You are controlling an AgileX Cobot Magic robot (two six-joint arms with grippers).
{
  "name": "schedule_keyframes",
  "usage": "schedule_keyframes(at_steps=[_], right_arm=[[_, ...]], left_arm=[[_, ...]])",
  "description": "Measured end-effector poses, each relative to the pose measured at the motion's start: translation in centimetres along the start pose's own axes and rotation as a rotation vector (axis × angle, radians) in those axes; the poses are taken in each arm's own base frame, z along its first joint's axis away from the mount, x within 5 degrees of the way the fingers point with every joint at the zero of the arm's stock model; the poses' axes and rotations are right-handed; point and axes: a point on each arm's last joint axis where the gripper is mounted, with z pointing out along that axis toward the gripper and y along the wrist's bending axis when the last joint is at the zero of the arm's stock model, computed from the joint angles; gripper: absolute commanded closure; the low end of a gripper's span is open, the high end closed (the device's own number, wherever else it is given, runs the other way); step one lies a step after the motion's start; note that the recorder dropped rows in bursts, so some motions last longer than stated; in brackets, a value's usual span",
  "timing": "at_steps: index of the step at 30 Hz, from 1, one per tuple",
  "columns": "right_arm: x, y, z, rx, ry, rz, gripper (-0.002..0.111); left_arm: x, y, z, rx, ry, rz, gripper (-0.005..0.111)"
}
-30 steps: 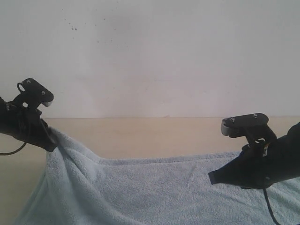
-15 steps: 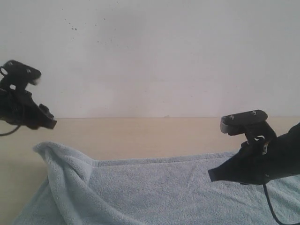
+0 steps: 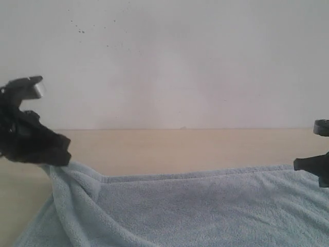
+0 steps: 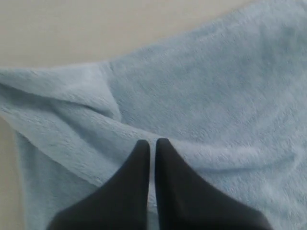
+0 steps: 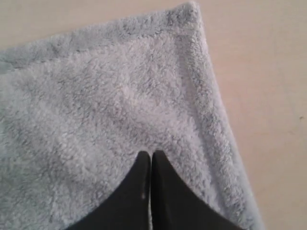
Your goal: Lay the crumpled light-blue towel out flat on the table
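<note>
Beige table (image 3: 154,149); towel (image 3: 205,206) cropped below; left hand (image 4: 152,142), right hand (image 5: 151,153) both pinched closed, grip unclear.

Exterior: low, faces wall (image 3: 164,62) across table (image 3: 169,146); wrists: close above towel (image 4: 216,96), shared.

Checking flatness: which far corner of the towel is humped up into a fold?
The left corner, beside the left gripper, humps up; the right corner lies flat on the table.
</note>
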Motion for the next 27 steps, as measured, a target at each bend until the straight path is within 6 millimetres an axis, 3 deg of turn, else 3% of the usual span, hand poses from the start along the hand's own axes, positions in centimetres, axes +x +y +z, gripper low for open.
schedule_keyframes(at_steps=[5, 7, 14, 20, 27], right_arm=[[-0.2, -0.2, 1.5, 0.003, -0.042, -0.037, 0.109], [-0.5, -0.2, 1.7, 0.004, -0.084, -0.045, 0.109], [-2.1, -0.2, 1.9, 0.010, -0.271, -0.060, 0.109], [-1.4, -0.3, 4.9, 0.011, -0.197, -0.064, 0.109], [-1.5, -0.3, 6.0, 0.013, -0.211, -0.076, 0.109]], left_arm=[[4.0, -2.2, 3.3, 0.025, 0.049, -0.001, 0.103], [4.6, -2.9, 4.0, 0.044, 0.051, 0.002, 0.103], [3.8, -4.0, 4.1, 0.120, -0.042, -0.001, 0.103], [3.5, -4.3, 4.1, 0.145, -0.076, -0.021, 0.103], [3.3, -4.4, 4.0, 0.161, -0.093, -0.046, 0.103]])
